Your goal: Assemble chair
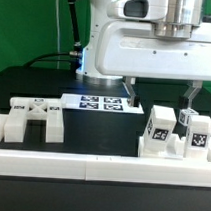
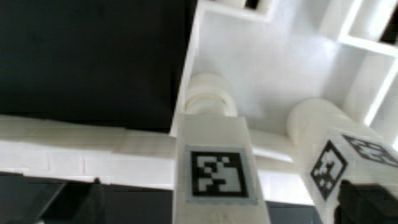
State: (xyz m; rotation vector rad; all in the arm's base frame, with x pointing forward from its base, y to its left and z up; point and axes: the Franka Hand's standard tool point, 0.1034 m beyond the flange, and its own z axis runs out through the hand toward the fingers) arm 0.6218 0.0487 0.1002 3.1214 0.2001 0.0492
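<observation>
The partly built chair stands at the exterior view's right: a white slab with two upright posts that carry black-and-white tags. My gripper hangs open just above those posts, one dark finger on each side, touching nothing. In the wrist view the nearer tagged post rises between my fingers, the second post is beside it, and the slab seat lies beyond. My gripper shows there only as dark finger edges in the corners. A loose white chair part with crossed bars lies at the exterior view's left.
A long low white border rail runs along the table's front; in the wrist view the rail passes behind the posts. The marker board lies flat on the black table behind the parts. The robot's white base stands at the back.
</observation>
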